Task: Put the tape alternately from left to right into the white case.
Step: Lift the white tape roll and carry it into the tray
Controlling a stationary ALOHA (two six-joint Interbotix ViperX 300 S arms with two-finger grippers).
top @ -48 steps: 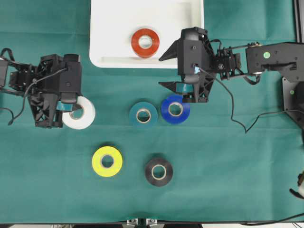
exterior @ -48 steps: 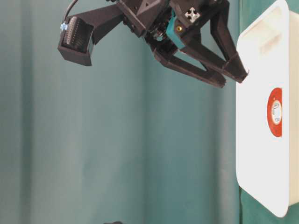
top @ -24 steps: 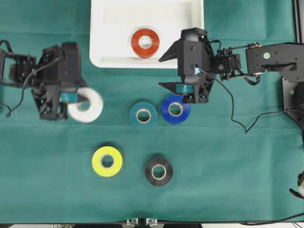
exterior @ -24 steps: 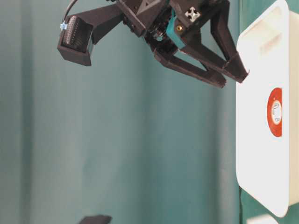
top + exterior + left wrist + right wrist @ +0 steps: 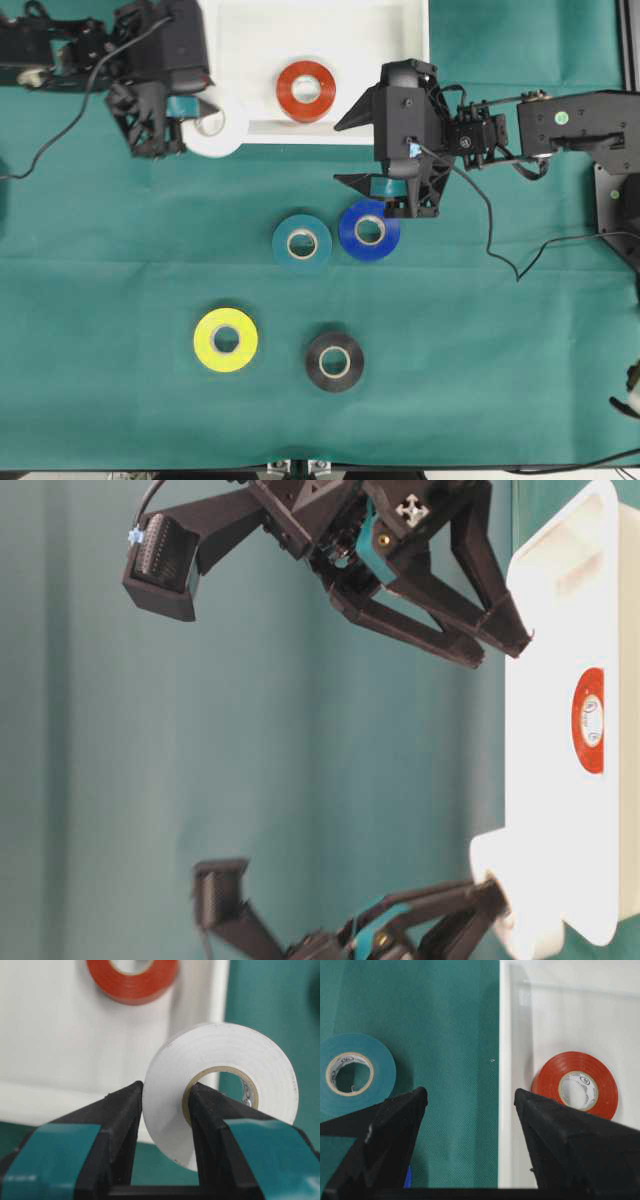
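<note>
Pinching the white roll [image 5: 220, 1090] by its wall, one finger through the core, my left claw [image 5: 190, 118] is hanging over the near left corner of the white case [image 5: 240, 60]. The red-orange roll [image 5: 306, 90] is lying inside the case. My right claw [image 5: 345, 150] is gaping wide, gripping nothing, above the blue roll [image 5: 369, 230]; teal [image 5: 302, 242], yellow [image 5: 225, 340] and black [image 5: 334, 362] rolls are lying on the green surface [image 5: 500, 380].

The case [image 5: 400, 60] holds only the red roll [image 5: 306, 90] near its front rim; its floor is open either side. The left claw [image 5: 190, 105] with the white roll [image 5: 218, 125] hangs over the front-left corner. The right claw [image 5: 362, 150] stands spread just off the front-right corner, above the blue roll [image 5: 369, 230], which lies just beside the teal roll [image 5: 302, 242] mid-desk. Yellow [image 5: 225, 340] and black [image 5: 334, 361] rolls lie well apart nearer the desk's front edge.
</note>
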